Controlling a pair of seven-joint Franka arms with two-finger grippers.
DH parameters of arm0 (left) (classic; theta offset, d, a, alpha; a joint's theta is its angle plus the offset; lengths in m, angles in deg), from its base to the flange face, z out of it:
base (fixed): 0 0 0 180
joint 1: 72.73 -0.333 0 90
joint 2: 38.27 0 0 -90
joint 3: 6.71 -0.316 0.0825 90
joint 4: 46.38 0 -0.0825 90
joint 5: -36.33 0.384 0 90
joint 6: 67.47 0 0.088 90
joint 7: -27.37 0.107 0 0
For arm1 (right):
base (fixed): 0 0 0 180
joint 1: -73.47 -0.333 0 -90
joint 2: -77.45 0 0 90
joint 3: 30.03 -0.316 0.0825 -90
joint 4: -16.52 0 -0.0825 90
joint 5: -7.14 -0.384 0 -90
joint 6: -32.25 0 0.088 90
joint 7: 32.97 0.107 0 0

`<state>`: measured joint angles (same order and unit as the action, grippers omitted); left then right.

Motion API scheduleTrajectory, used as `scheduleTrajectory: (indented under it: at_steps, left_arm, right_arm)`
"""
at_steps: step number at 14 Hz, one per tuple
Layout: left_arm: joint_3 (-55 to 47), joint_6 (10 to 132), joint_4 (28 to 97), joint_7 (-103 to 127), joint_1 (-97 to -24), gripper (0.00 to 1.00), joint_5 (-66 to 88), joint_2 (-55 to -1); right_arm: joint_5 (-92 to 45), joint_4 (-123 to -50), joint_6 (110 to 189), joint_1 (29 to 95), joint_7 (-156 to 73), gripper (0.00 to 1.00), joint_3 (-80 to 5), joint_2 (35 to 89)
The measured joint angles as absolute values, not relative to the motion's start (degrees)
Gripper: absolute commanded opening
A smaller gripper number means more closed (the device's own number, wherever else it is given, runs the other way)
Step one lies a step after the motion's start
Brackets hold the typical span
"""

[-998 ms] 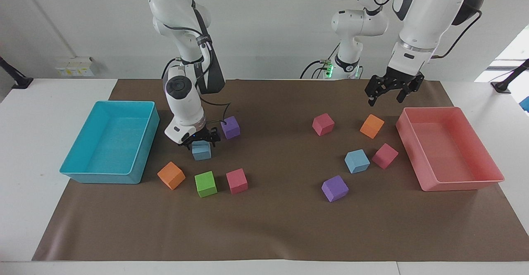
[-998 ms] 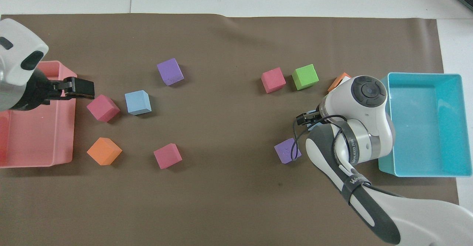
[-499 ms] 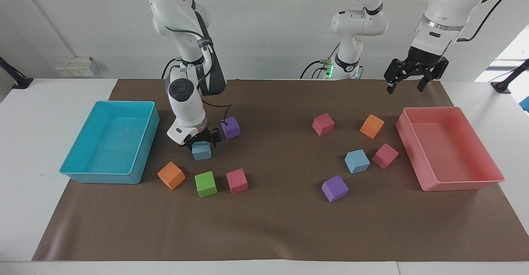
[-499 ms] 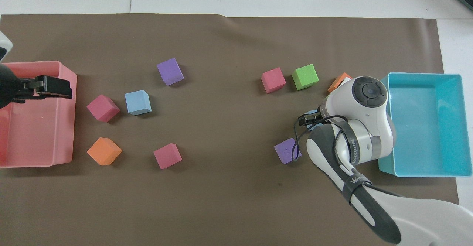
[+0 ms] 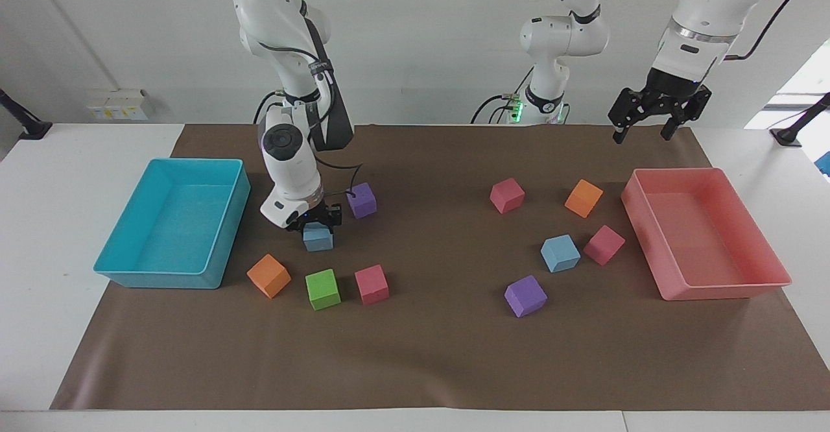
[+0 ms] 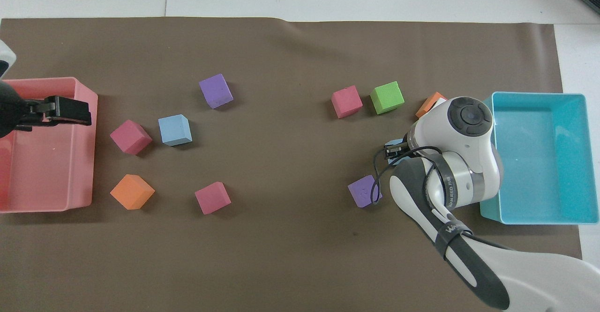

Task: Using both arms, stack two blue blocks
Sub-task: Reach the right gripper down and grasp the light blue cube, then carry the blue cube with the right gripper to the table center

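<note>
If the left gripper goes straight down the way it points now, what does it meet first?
The left gripper hangs high and points down. In the overhead view it appears over the pink tray, but it would probably meet the blocks or the brown mat beside the tray, though depth is uncertain.

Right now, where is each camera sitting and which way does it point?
Facing view: high across the table, looking at the robots; both arms show in part, right gripper on a blue block, left gripper raised by the pink tray.
Overhead view: above the robots' end, looking steeply down; right arm and left gripper show.
Shared: the free blue block.
</note>
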<state>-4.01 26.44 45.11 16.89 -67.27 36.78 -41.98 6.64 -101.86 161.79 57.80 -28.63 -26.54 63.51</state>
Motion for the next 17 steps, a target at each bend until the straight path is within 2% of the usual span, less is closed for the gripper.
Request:
scheduleTrajectory:
  at_steps: [6,9,17]
  left_arm:
    - [-4.01,26.44,45.09,16.89,-67.27,1.00,36.79,-41.98]
    - [-4.04,26.43,45.08,16.89,-67.27,1.00,36.79,-41.98]
    - [-4.72,26.43,44.74,16.89,-67.27,1.00,36.86,-42.27]
  right_arm:
    - [6.64,-98.78,161.54,57.76,-28.63,0.00,-26.61,64.24]
    - [6.33,-94.59,157.54,56.87,-28.07,0.00,-26.83,65.02]
    - [5.96,-88.36,155.27,48.07,-19.31,0.00,-27.42,64.83]
